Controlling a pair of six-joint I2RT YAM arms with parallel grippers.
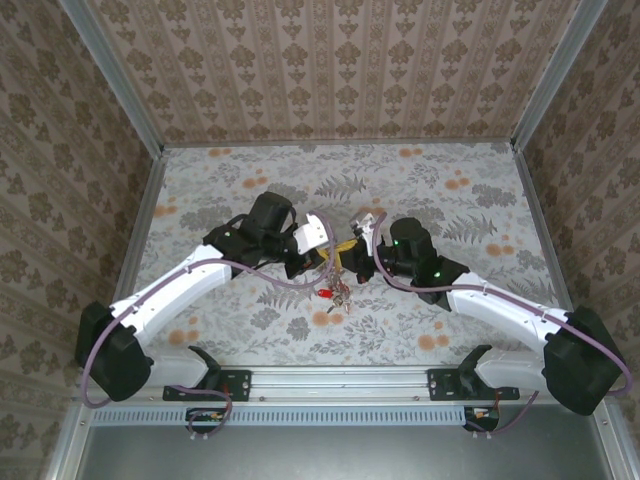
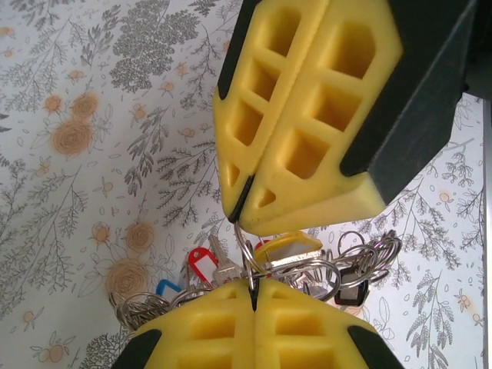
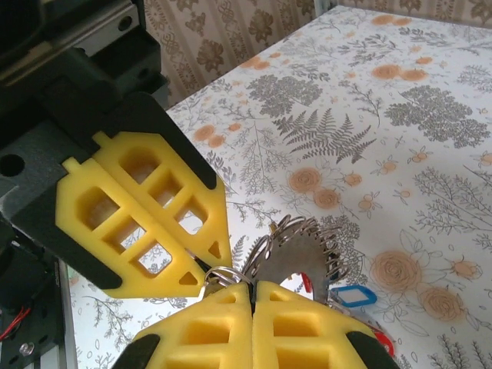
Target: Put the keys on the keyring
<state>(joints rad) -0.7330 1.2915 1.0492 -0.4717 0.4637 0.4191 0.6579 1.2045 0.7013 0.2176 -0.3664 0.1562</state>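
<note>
Over floral bench [image 1: 250, 170]: left hand [image 2: 252, 296] and right hand [image 2: 242, 211] tip to tip, each pressed shut, pinching keyring [image 2: 243, 244] wire. Bunched beneath: several keys [image 2: 201, 265], red and blue heads, seemingly threaded already. Remaining, by judgement: working yellow-headed key [image 2: 290, 244] fully on.

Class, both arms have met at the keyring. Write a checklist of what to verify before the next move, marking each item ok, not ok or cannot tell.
1. Left end effector shut on the keyring: ok.
2. Right end effector shut on the same ring: ok.
3. The two end effectors not touching each other: ok, a short run of wire shows between them.
4. Yellow-headed key threaded on the ring: cannot tell, wire loops overlap it.
5. Ring's split opened for a key: cannot tell.
6. Bunch lifted off the table: cannot tell.
</note>
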